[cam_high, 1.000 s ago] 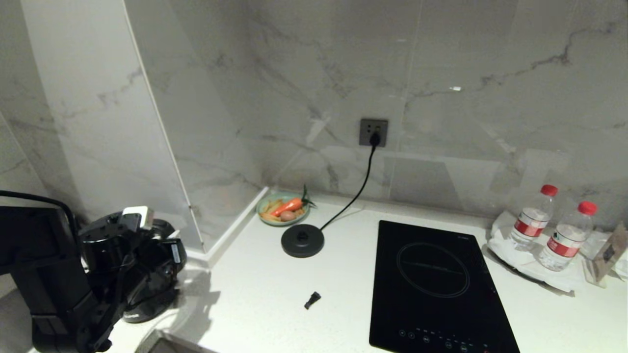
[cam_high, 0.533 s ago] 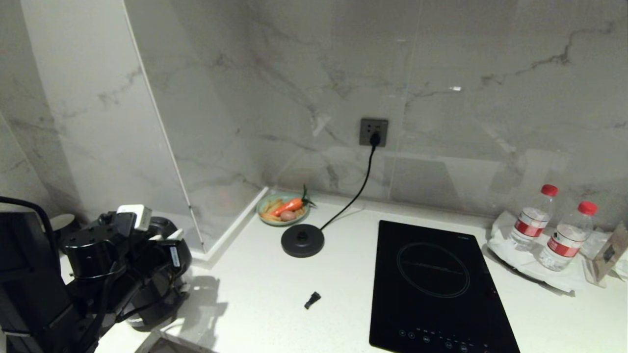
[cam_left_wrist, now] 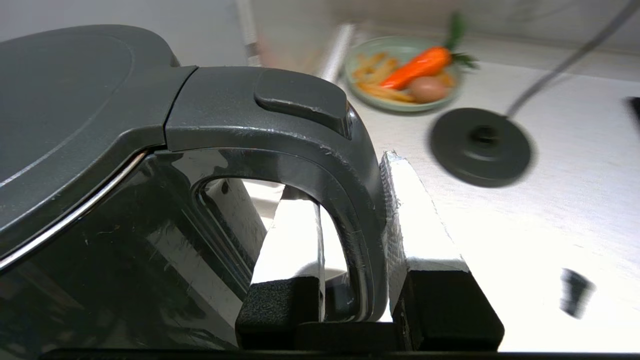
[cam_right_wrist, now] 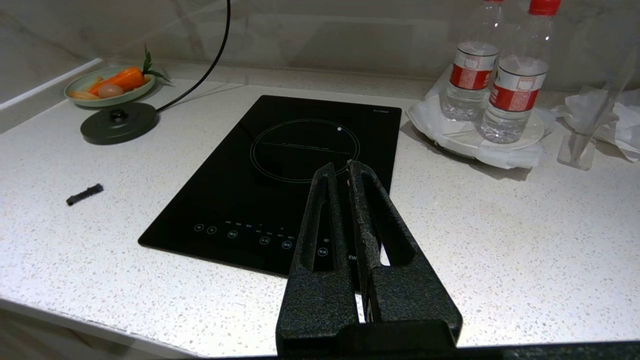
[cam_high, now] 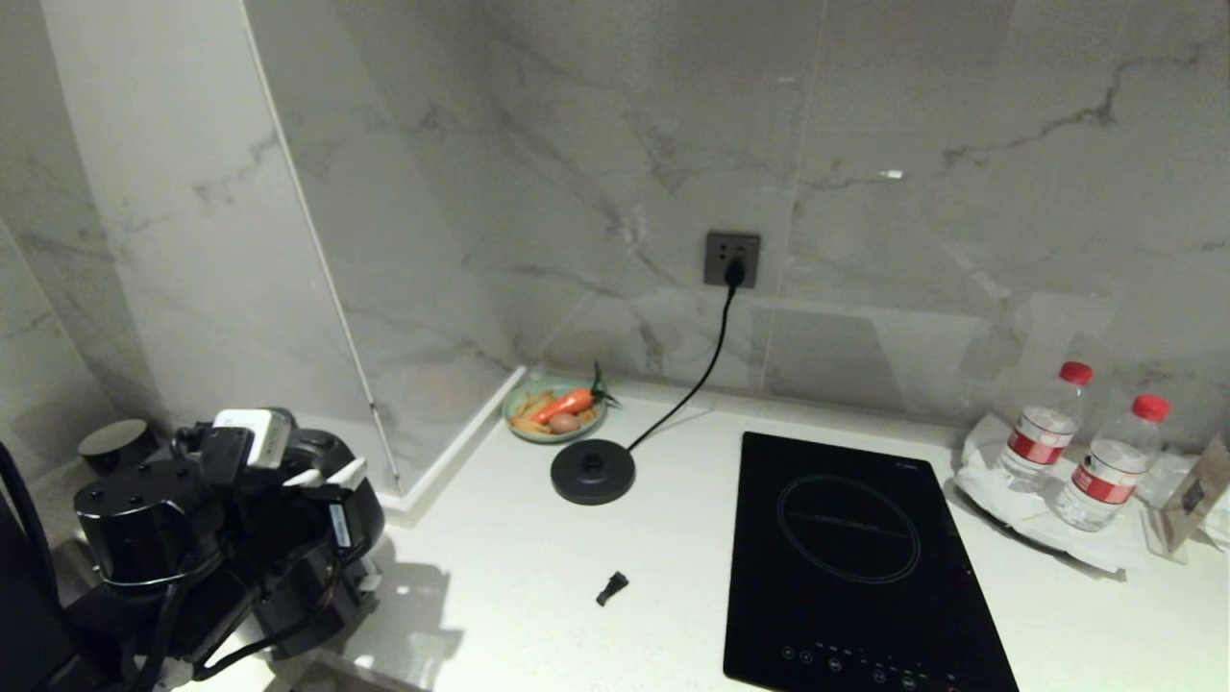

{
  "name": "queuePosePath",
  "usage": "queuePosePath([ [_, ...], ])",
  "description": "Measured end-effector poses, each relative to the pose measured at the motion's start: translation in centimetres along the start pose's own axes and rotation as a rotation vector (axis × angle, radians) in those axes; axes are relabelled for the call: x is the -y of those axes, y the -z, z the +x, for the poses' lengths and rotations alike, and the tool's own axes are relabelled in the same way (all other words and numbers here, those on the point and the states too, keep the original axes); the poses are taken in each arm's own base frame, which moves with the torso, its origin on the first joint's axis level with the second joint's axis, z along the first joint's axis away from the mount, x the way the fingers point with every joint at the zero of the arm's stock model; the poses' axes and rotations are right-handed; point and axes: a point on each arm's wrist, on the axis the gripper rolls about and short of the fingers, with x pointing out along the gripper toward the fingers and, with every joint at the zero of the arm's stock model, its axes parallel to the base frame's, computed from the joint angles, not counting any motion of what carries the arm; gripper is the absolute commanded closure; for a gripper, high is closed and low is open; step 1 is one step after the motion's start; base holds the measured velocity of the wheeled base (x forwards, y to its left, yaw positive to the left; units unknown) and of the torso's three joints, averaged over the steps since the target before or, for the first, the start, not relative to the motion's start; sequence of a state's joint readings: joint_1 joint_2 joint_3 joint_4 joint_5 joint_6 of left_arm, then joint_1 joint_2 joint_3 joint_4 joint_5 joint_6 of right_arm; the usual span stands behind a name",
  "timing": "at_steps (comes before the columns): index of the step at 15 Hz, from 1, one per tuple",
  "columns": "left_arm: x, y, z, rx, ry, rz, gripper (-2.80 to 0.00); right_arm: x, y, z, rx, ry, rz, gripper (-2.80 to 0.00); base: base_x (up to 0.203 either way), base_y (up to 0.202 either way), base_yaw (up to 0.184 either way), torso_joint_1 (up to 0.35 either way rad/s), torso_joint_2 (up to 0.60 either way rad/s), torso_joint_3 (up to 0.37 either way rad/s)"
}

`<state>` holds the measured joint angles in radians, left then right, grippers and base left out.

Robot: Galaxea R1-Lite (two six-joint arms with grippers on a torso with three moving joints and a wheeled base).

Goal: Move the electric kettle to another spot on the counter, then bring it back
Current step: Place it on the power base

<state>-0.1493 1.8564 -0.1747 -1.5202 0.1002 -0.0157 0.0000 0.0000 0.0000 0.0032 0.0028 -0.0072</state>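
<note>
Surface [cam_high: 538,577]: white, speckled stone; carried the cooktop and the power base.
Cooktop [cam_high: 855,567]: black glass, set into the surface; landmark for all places here.
Electric kettle [cam_left_wrist: 85,165]: far to the cooktop's left, near the surface's front edge, mostly hidden under the arm in the head view. Probably rigid and fairly heavy, more so if filled; glossy body likely slippery; the loop handle the sensible hold.
Left pincer [cam_left_wrist: 350,235]: clamped across the kettle's handle, one pale finger [cam_left_wrist: 292,240] inside the loop, the other outside; narrow gap filled by the handle.
Right pincer [cam_right_wrist: 342,175]: over the cooktop's near edge, jaws closed on nothing, idle.
Power base [cam_high: 593,471]: bare, left of the cooktop towards the wall, cord running to the socket.
Left wrist view: showed the grip on the handle, unseen from the head.
Head view: showed the kettle's place relative to the base; lifted, not resting.
</note>
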Motion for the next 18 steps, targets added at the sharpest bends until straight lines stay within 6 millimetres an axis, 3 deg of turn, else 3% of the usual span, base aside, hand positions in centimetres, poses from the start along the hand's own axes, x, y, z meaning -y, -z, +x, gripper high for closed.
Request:
queuePosePath([
  [12, 5.4, -1.6, -2.6, 0.085, 0.139, 0.021, 0.0, 0.0, 0.0, 0.0, 0.0, 0.0, 0.0, 0.0, 0.0, 0.0, 0.0, 0.0, 0.0, 0.0],
  [18, 6.1, -2.3, -2.4, 0.12, 0.155, 0.015, 0.0, 0.0, 0.0, 0.0, 0.0, 0.0, 0.0, 0.0, 0.001, 0.002, -0.036, -0.001, 0.0, 0.003],
])
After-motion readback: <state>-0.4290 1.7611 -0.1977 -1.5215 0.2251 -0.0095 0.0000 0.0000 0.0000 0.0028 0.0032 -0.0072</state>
